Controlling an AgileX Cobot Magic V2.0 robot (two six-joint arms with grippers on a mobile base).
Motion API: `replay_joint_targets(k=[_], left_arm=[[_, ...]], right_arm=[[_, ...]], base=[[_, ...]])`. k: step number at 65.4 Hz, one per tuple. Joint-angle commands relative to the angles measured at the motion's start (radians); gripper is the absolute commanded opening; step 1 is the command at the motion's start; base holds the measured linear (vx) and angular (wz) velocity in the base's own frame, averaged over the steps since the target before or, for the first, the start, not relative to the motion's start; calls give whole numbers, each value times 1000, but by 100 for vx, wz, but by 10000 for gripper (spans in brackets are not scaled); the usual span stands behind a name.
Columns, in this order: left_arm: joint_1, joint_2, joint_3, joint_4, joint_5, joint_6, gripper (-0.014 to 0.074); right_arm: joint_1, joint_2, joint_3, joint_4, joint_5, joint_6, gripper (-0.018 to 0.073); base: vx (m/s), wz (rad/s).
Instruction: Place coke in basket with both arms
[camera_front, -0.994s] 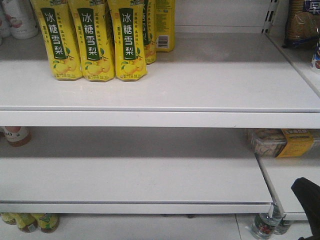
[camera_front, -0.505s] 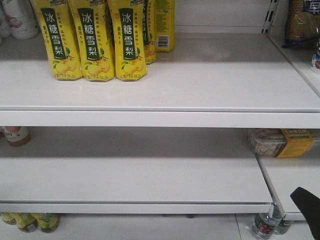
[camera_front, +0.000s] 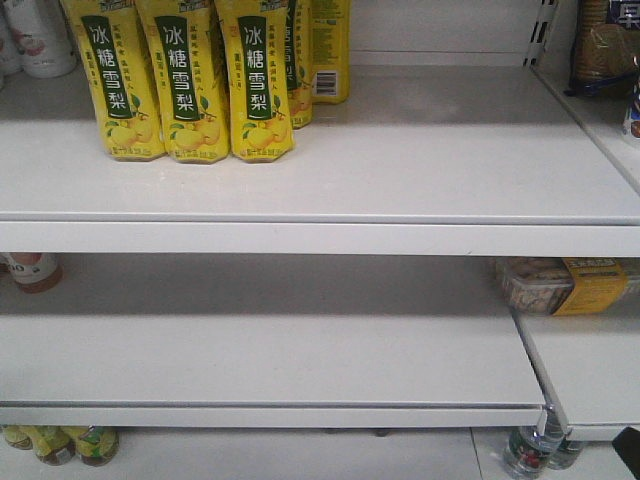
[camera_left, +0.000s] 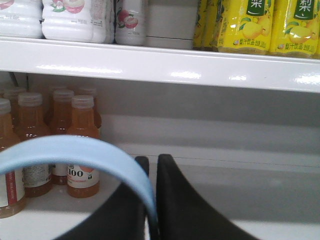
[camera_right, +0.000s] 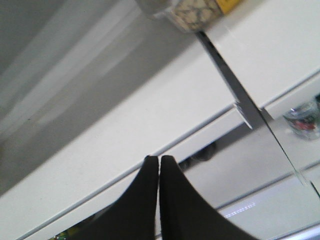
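Basket handle (camera_left: 85, 155) pinched in left end effector (camera_left: 152, 172), orange juice bottles (camera_left: 80, 145) behind

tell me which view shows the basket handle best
The left wrist view: the light blue basket handle arcs across the lower left, pinched between the left gripper fingers. The front and right wrist views show none of it.

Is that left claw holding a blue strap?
Yes, the left gripper is shut on the basket's light blue handle, which runs between its fingers.

Right arm nearly gone from the front view.
Dropped toward the bottom right corner; only a black sliver (camera_front: 630, 450) remaining.
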Motion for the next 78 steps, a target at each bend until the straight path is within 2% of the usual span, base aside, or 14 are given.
replay_joint_targets(k=[1,6,13,19,23,26,35,41,45,48,54,66,78], left_arm=[[0,-22,-30,51,-137,39,-6],[0,-22,-30,51,-137,39,-6],[0,-22,-30,51,-137,39,-6],[0,-22,-30,51,-137,39,-6],[0,-22,-30,51,-137,39,-6],[0,-22,-30,51,-136,39,-6],[0,-22,-30,51,-136,39,-6],[0,-22,-30,51,-136,39,-6],[0,-22,-30,51,-136,39,-6],[0,-22,-30,51,-136,39,-6],[0,-22,-30,51,-136,39,-6],[0,-22,-30,51,-136,39,-6],[0,-22,-30,51,-136,39,-6]], right_arm=[[-68,-55,5,-18,-183,-134,-6],[-151,-123,64,43,-265,-230,-6],[-282,-233,146,241,-333,-377,-6],[-373,-304,153,418,-336,-557,-6],[-422,-338,153,507,-389,-750,-6],[-440,-332,153,556,-454,-856,-6],[-458,-333,153,665,-640,-1297,-6],[-457,-333,153,759,-723,-1520,-6],[-457,-333,153,798,-741,-1611,-6],[-457,-333,153,795,-740,-1652,-6],[-457,-333,153,734,-719,-1639,-6],[-457,-333,153,591,-606,-1501,-6],[-457,-333,153,559,-478,-1393,-6]], base=[[0,0],[0,0],[0,0],[0,0],[0,0],[0,0],[0,0],[0,0],[0,0],[0,0],[0,0],[0,0],[0,0]])
